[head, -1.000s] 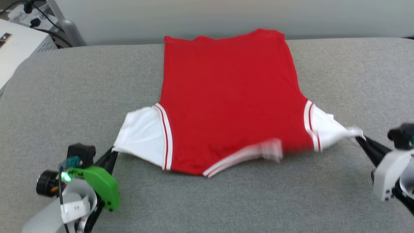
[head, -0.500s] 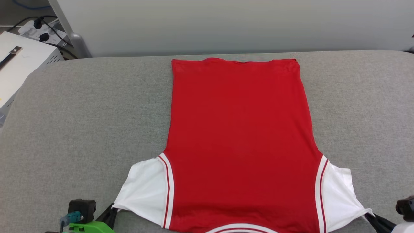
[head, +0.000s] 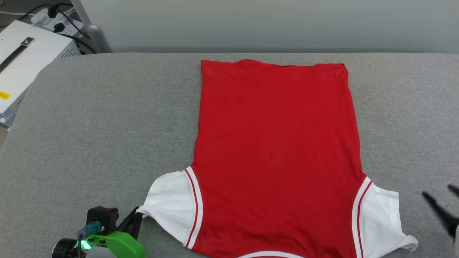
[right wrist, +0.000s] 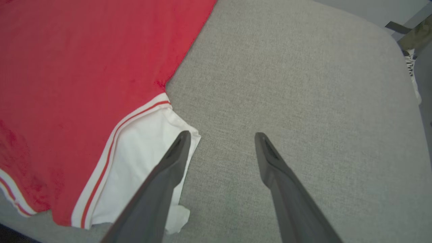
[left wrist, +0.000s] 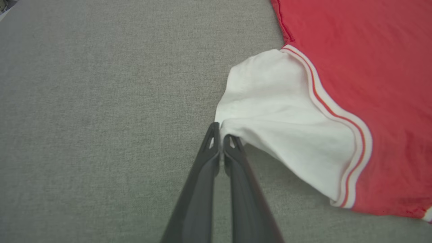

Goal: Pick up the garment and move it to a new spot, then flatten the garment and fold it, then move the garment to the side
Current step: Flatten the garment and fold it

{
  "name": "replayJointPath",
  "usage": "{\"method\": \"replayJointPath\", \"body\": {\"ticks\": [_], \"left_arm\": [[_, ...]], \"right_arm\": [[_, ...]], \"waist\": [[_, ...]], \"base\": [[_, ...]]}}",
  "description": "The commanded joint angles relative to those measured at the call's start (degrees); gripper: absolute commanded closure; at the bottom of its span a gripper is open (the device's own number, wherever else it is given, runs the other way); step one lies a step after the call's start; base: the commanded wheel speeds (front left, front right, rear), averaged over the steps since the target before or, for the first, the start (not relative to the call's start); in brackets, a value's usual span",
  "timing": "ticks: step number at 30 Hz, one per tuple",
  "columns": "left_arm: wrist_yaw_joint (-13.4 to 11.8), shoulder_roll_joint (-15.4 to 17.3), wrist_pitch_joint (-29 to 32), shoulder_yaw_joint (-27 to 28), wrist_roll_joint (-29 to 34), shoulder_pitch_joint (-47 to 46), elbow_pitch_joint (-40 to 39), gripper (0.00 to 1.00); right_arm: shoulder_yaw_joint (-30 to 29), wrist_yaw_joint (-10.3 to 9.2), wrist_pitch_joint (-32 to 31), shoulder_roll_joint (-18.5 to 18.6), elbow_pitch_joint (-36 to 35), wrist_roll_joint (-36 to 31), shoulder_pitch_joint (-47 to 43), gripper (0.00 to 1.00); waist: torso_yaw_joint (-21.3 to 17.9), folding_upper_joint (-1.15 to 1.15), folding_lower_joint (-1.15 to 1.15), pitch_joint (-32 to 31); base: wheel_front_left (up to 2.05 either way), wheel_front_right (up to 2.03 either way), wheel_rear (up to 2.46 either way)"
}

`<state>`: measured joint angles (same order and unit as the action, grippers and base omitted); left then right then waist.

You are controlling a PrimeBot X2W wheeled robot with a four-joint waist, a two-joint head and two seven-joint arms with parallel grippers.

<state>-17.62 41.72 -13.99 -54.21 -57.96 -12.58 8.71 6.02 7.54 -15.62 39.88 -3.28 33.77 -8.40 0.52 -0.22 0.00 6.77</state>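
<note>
The garment (head: 276,150) lies spread flat on the grey padded surface (head: 89,125), plain red side up, hem far from me and white sleeves near. My left gripper (head: 138,214) is at the lower left, shut on the tip of the left white sleeve (head: 168,204). In the left wrist view, the left gripper (left wrist: 221,131) pinches that sleeve's edge (left wrist: 280,111). My right gripper (head: 437,190) stands open at the right edge, apart from the right sleeve (head: 382,218). In the right wrist view, the right gripper (right wrist: 221,136) holds nothing, and the sleeve (right wrist: 141,152) lies under its left finger.
A white box (head: 28,61) with cables and plugs stands off the surface at the far left. A pale wall (head: 251,25) runs behind the surface. The surface's rounded right corner (right wrist: 401,67) shows in the right wrist view.
My right gripper has let go of the right sleeve, opened and drawn away; the sleeve now lies slack. The left gripper keeps its hold. The head view has shifted.
</note>
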Motion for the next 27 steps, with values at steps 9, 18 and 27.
{"method": "replayJointPath", "body": {"ticks": [9,18,27], "left_arm": [[-1.3,-1.3,-0.6,1.7,5.3,-5.9,-4.4,1.00],[-1.4,-4.5,-1.0,4.5,11.2,-10.9,-8.6,1.00],[0.4,-8.5,-1.0,7.0,16.4,-14.1,-10.6,1.00]], "right_arm": [[-11.6,-0.05,-5.3,4.5,-4.7,0.6,23.7,0.00],[-0.7,-0.05,-28.7,6.4,9.0,3.7,55.4,0.00],[4.1,-0.05,-47.9,4.2,21.6,2.5,71.8,0.00]], "waist": [[5.1,0.22,0.00,8.4],[11.1,0.22,0.00,20.2],[14.6,0.22,0.00,29.2]], "base": [[0.00,0.00,0.00],[0.00,0.00,0.00],[0.00,0.00,0.00]]}}
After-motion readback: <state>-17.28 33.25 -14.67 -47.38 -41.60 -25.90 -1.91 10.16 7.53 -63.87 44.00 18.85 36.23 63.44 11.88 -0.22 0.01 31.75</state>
